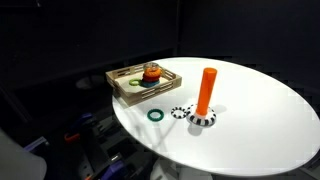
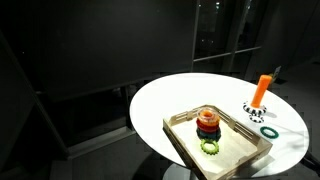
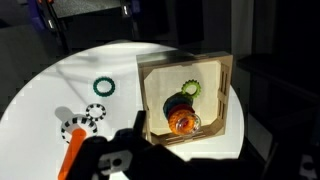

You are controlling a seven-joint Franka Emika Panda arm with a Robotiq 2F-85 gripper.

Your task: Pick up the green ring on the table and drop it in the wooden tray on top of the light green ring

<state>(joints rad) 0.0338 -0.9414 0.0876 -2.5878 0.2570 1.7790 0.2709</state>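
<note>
The dark green ring (image 1: 155, 114) lies flat on the white table (image 1: 250, 120), beside the wooden tray (image 1: 122, 84); it also shows in the other exterior view (image 2: 269, 130) and in the wrist view (image 3: 102, 87). The light green ring (image 2: 209, 147) lies in the tray (image 2: 185, 145) next to an orange-red ring stack (image 2: 207, 123); the wrist view shows this ring too (image 3: 190, 89). My gripper (image 3: 200, 152) shows only as dark fingers at the bottom of the wrist view, high above the tray's near rim (image 3: 190, 138). The fingers stand apart and hold nothing.
An upright orange cylinder (image 1: 207, 90) stands on a black-and-white patterned ring (image 1: 203, 120), with another patterned ring (image 1: 180, 112) beside it, close to the green ring. The room around the table is dark. The table's edge runs close to the tray.
</note>
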